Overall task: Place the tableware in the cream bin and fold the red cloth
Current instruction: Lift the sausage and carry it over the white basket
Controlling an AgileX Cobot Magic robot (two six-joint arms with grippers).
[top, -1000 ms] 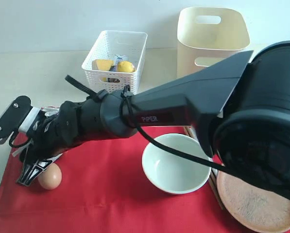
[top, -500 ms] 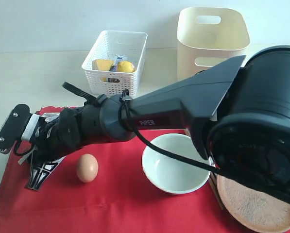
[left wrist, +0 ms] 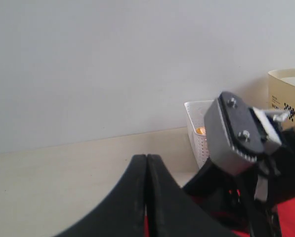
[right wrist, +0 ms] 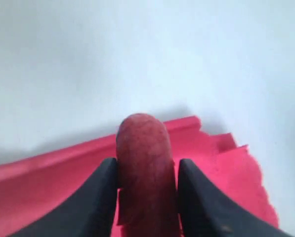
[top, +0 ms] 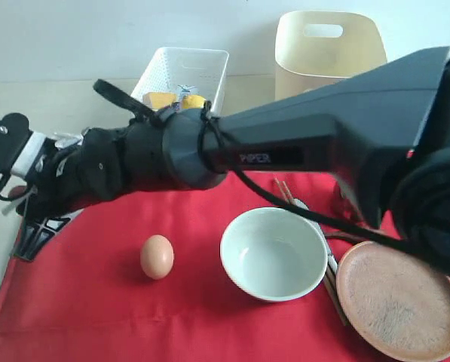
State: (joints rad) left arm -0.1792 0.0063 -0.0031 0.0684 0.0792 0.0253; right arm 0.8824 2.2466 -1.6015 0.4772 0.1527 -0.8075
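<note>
Pale tabletop (top: 59,113) bears the red cloth (right wrist: 206,148), its corner below right jaws clamping a sausage (right wrist: 145,168); left jaws closed.

Egg (top: 157,256) rolled right — right tool (top: 30,240), clamping sausage (right wrist: 146,165), lifted leftward.

- The table (top: 51,102) is a pale beige top; its bare surface shows in the upper left of the frame and runs back to a light wall.
- A red cloth (top: 96,309) lies flat on it and fills the whole lower half of the frame, from the left edge across to the right. Its far edge is mostly hidden behind the dark arm.
- A white basket (top: 185,51) with perforated walls stands on the bare top at upper centre, beyond the cloth. I cannot tell whether it touches the cloth.
- The cream bin (top: 307,75) stands at the upper right, near the basket, with a strip of table between them.
</note>
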